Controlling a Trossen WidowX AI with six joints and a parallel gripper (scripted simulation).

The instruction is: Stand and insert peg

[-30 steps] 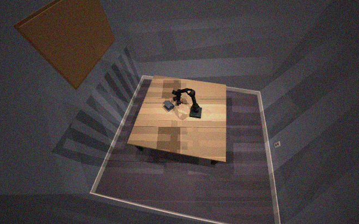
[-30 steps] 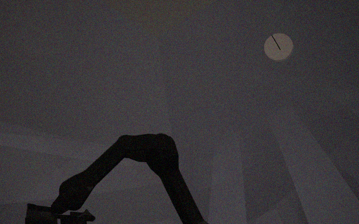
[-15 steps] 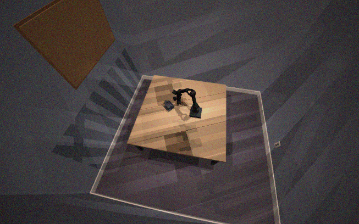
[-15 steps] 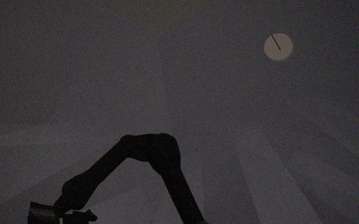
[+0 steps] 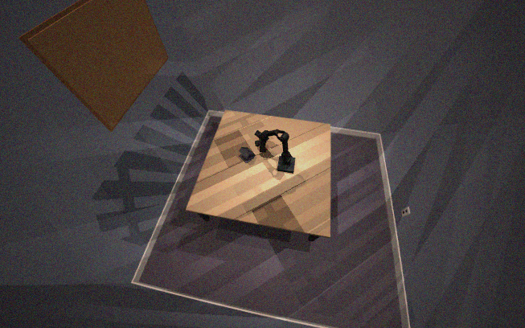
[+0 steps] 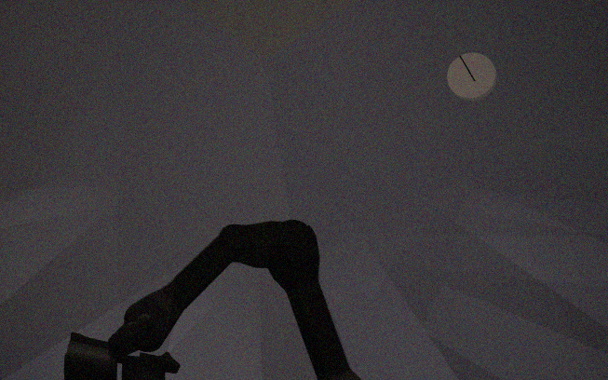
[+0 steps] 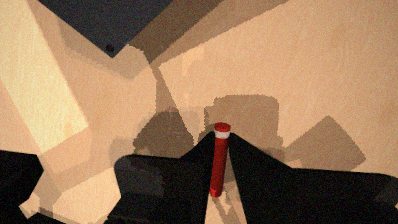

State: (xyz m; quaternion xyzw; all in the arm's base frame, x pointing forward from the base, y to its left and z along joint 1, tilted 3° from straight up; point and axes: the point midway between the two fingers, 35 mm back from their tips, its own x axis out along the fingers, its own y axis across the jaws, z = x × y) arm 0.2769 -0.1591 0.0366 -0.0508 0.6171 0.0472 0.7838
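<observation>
My gripper is shut on the red peg. The fingertips pinch it close to the white band. The banded end is nearer the wrist camera and its red end face shows. The plain end points away, towards the wooden table; whether it touches the table I cannot tell. The dark sloped panel stands apart from the gripper, at the upper left in the wrist view. Its hole shows as a dark spot near its lower corner. The fingertips are out of frame in the exterior view.
The arm's base stands on the table, to the right of the panel in the top view. Patchy shadows cross the table and floor. A large brown panel shows at the upper left, and a round clock-like disc in the exterior view.
</observation>
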